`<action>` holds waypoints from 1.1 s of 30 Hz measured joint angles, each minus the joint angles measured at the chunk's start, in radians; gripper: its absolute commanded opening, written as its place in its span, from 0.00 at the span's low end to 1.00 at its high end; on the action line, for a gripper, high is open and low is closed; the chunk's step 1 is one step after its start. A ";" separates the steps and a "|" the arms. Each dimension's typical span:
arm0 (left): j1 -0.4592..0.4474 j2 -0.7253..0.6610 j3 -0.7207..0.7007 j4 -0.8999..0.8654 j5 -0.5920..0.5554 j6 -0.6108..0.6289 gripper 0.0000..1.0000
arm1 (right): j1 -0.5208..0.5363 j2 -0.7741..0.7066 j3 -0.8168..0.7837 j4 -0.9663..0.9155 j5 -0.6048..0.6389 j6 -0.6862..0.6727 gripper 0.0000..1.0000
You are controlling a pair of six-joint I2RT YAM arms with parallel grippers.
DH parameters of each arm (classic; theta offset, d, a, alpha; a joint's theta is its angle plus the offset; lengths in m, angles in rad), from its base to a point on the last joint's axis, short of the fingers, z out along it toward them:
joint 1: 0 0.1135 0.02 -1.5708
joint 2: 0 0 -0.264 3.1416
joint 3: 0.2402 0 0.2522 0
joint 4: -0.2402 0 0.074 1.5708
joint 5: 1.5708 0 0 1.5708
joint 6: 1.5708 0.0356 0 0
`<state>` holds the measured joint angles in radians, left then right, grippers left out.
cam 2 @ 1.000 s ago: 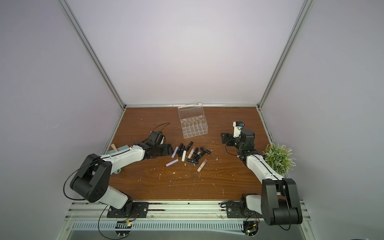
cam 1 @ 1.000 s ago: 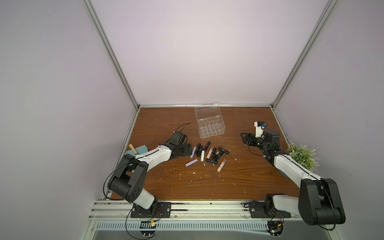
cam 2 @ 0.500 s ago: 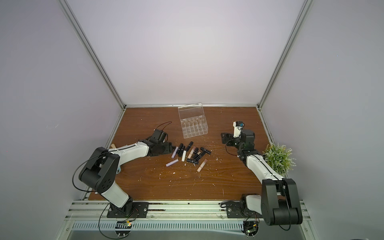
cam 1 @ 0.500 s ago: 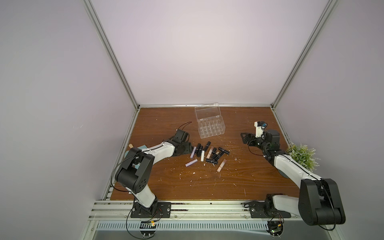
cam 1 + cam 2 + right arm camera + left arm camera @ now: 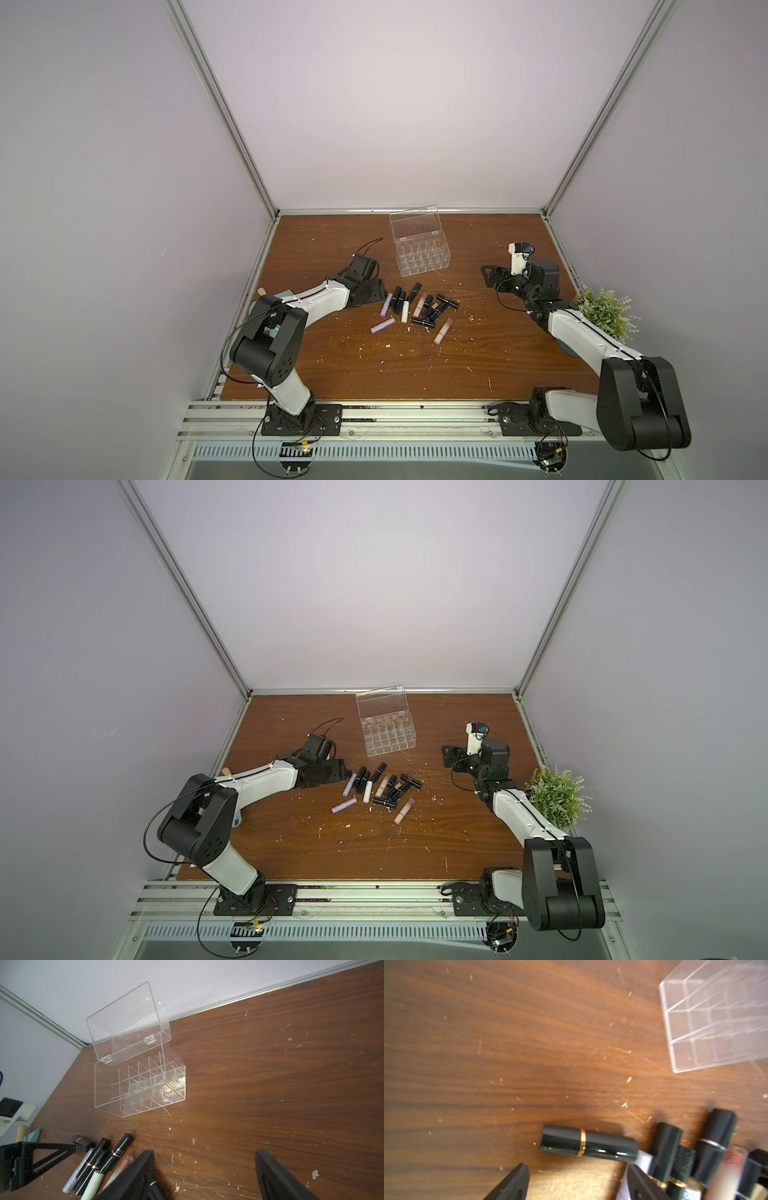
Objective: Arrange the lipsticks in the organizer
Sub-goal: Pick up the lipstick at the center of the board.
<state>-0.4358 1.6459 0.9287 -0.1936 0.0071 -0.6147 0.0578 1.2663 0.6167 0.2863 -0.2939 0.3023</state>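
Left claw released, empty, lower centre of wrist view. Just above, flat on counter: black gold-banded lipstick, long axis spanning finger to finger; probably needs a wrist turn. Right claw released, farther off. Organizer upper right.

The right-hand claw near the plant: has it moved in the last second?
No. In a top view the right gripper keeps its place between the clear box and the plant.

Clear acrylic gridded organizer box stands far-centre on the counter, lid raised. Black, lavender, white and beige cylindrical lipstick tubes lie clustered nearer.
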 measured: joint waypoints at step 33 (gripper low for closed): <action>-0.028 0.138 0.180 -0.103 -0.027 -0.132 0.99 | 0.000 0.019 0.000 0.001 -0.027 0.001 0.83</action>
<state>-0.4637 1.7836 1.1088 -0.2966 -0.0200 -0.7464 0.0578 1.2850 0.6167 0.2871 -0.3206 0.3031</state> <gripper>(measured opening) 0.994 0.831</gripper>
